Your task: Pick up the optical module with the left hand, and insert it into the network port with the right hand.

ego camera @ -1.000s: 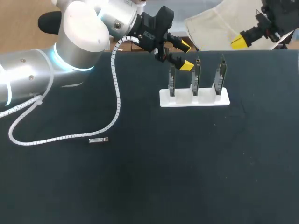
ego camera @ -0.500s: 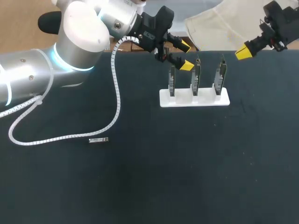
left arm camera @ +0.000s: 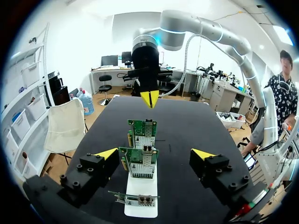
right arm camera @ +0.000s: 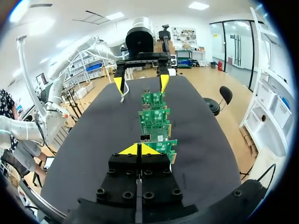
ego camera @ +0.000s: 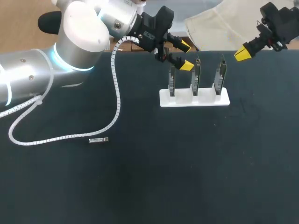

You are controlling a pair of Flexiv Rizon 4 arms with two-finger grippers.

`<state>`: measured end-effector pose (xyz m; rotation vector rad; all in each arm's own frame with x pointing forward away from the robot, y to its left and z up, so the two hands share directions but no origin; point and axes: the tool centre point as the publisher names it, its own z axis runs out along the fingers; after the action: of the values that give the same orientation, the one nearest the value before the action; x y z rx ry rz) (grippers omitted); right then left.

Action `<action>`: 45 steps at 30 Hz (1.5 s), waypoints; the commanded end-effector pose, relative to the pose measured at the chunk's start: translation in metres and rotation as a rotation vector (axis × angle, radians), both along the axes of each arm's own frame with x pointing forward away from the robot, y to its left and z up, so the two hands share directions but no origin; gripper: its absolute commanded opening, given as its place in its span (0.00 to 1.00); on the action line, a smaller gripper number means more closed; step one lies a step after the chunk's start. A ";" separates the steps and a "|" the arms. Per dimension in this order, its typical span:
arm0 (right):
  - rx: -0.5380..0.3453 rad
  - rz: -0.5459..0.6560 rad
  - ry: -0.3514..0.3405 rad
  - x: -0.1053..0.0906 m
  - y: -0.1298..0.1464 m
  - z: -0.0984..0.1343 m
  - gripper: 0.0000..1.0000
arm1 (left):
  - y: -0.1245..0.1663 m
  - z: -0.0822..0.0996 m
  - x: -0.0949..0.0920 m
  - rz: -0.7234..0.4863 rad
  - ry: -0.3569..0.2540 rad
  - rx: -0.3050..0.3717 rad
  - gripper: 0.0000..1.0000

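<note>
A: Table (ego camera: 187, 177), what stands on it?
B: White stand (ego camera: 194, 99) with three upright network cards (ego camera: 196, 74). Left gripper (ego camera: 186, 56), at its 11 o'clock, is wide open, empty. Right gripper (ego camera: 243, 53), at 1 o'clock, is closed on nothing.
A: And the optical module (ego camera: 98, 139)?
B: Flat on table, at stand's 8 o'clock, well apart.

The small silver optical module (ego camera: 98, 139) on the black table (ego camera: 187, 177) is too small in the head view to show its ends. The upright green circuit cards (ego camera: 196, 77) in the white holder (ego camera: 194, 99) stand edge-on there, faces unseen. The silver left arm (ego camera: 46, 65) runs off that view's left edge, the black right arm (ego camera: 278, 21) off its right. From the right wrist, the right gripper (right arm camera: 139, 149) covers the nearest card's foot
</note>
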<state>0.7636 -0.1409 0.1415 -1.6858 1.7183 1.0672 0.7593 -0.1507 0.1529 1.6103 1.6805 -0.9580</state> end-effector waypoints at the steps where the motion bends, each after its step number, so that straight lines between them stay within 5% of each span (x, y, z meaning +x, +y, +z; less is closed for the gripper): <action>1: -0.002 0.023 0.021 0.007 0.000 -0.001 0.00 | 0.000 0.000 -0.001 0.003 -0.002 0.000 1.00; 5: -0.004 0.034 0.029 0.007 0.000 -0.001 0.00 | 0.000 0.000 -0.001 0.003 -0.002 0.000 1.00; 7: -0.018 0.022 0.046 0.007 -0.001 0.000 1.00 | 0.000 0.000 -0.001 0.003 -0.002 0.000 1.00; 45: -0.018 0.022 0.046 0.007 -0.001 0.000 1.00 | 0.001 0.007 0.002 0.019 -0.019 -0.005 1.00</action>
<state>0.7686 -0.1415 0.1413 -1.7051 1.7478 1.1071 0.7635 -0.1504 0.1559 1.6016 1.6761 -0.9437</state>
